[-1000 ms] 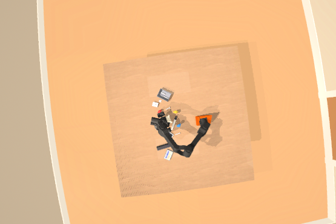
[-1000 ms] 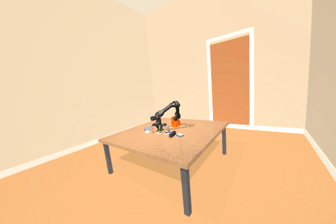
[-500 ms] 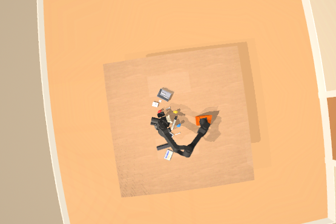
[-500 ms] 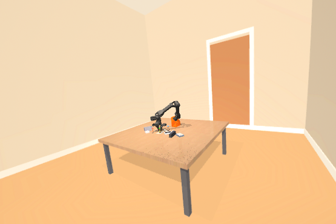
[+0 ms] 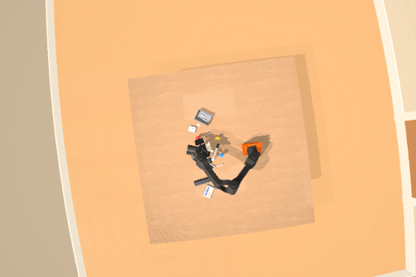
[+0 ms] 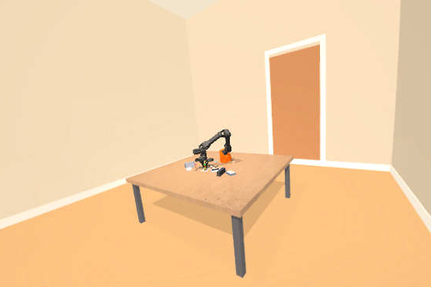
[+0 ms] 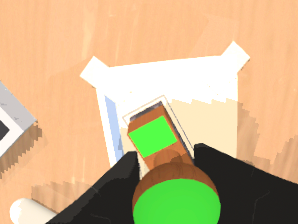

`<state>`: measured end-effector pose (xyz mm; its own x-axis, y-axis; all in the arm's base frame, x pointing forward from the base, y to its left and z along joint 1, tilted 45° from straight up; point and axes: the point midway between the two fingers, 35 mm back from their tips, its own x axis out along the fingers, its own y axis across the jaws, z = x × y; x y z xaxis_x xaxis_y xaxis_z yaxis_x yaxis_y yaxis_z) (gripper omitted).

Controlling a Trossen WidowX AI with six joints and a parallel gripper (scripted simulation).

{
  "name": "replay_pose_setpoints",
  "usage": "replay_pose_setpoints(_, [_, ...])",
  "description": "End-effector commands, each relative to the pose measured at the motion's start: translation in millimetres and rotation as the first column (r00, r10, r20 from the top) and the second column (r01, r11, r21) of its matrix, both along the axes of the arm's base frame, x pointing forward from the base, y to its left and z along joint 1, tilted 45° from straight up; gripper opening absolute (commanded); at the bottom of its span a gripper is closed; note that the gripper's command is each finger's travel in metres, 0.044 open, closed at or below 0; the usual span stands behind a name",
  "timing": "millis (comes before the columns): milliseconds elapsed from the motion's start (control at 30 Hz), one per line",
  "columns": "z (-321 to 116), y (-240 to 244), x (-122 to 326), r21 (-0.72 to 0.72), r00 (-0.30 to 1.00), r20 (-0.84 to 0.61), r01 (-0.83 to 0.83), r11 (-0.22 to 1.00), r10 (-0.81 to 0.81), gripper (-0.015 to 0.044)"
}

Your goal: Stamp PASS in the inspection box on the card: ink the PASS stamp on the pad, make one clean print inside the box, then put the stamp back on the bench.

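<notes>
We have our claw (image 5: pixel 200 141) (image 6: pixel 205 163) (image 7: pixel 165 156) clamped on the brown wooden stamp with the green top (image 6: pixel 205 165) (image 7: pixel 176 206), its 2 black fingers pressing in from either side of the handle. In the wrist view we see the stamp over the white card (image 7: pixel 175 80), its base overlapping the outlined box (image 7: pixel 168 101) and turned at much the same slant as the box. A 2nd green patch (image 7: pixel 152 136) marks the top of the base. Whether the base touches the card, we cannot tell, nor can we see any print under it. 2 pale tabs (image 7: pixel 95 73) (image 7: pixel 235 58) sit at the card's far corners, and a blue strip (image 7: pixel 114 127) runs along its left side in that view

On the table (image 5: pixel 166 209) (image 6: pixel 179 186) we also see a gray tray-like box (image 5: pixel 205 116) (image 6: pixel 189 165), a black block (image 5: pixel 201 182) (image 6: pixel 220 171) and, near that block, a white box with blue marks (image 5: pixel 208 191) (image 6: pixel 231 173). Our arm reaches over from its orange base (image 5: pixel 245 149) (image 6: pixel 225 157)
</notes>
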<state>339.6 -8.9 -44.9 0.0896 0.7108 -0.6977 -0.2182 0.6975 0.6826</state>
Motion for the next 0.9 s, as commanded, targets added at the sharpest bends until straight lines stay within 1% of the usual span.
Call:
replay_pose_setpoints(0, [-3.0,3.0,-0.2,0.005,1.0,-0.004,-0.003,1.0,0.004,0.0])
replay_pose_setpoints(867, [2.3,-2.4,-0.7,0.005,1.0,-0.004,-0.003,1.0,0.003,0.0])
